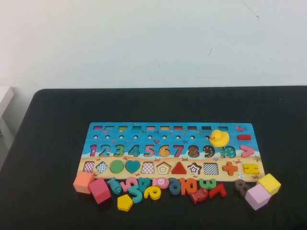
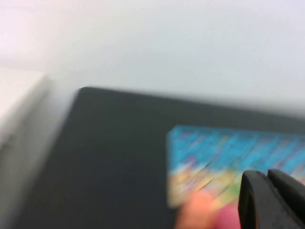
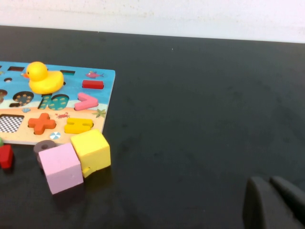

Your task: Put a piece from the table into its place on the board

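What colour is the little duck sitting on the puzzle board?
Yellow duck with an orange beak, clearest in the right wrist view.

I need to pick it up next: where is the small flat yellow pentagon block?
High view: small flat yellow pentagon block lies on the black table, robot's left, in front of the board, beside the pink cube.

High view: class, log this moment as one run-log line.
piece: on table, unplaced | board: pentagon slot empty | left gripper: shut | right gripper: shut

The flat black desk (image 1: 57,134) carries a blue-and-sandy rectangular wooden puzzle board (image 1: 170,143), a small flat yellow pentagon-shaped wooden block (image 1: 124,202) and a yellow rubber duck (image 1: 219,138).
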